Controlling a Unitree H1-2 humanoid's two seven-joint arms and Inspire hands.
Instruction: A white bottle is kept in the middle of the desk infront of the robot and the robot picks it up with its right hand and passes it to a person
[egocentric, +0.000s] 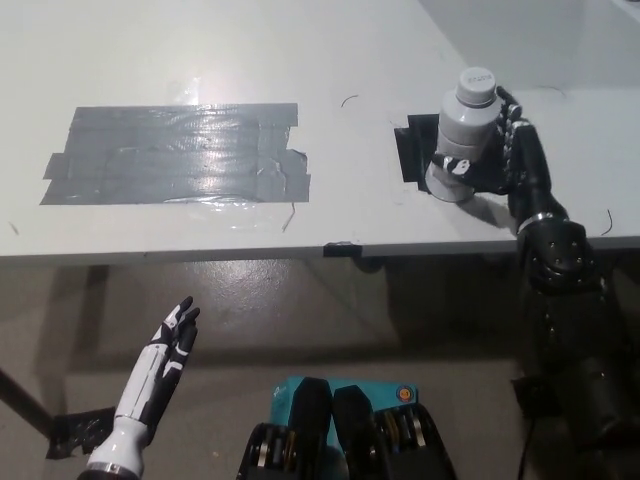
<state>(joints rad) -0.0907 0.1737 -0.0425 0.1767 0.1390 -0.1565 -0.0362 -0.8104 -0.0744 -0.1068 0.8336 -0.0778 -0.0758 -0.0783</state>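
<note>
On the desk (300, 60), upper right of frame, the white bottle (462, 138) stands upright on a black patch (412, 150), cap up, long axis vertical. It looks rigid, light and smooth, so I'll grip mid-body. My right hand (500, 150) is open beside it; my left hand (165, 350) rests open, lower left.

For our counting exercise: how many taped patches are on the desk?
2. A large grey tape patch lies on the desk's left part; a smaller black patch lies under the white bottle. None seems hidden.
</note>
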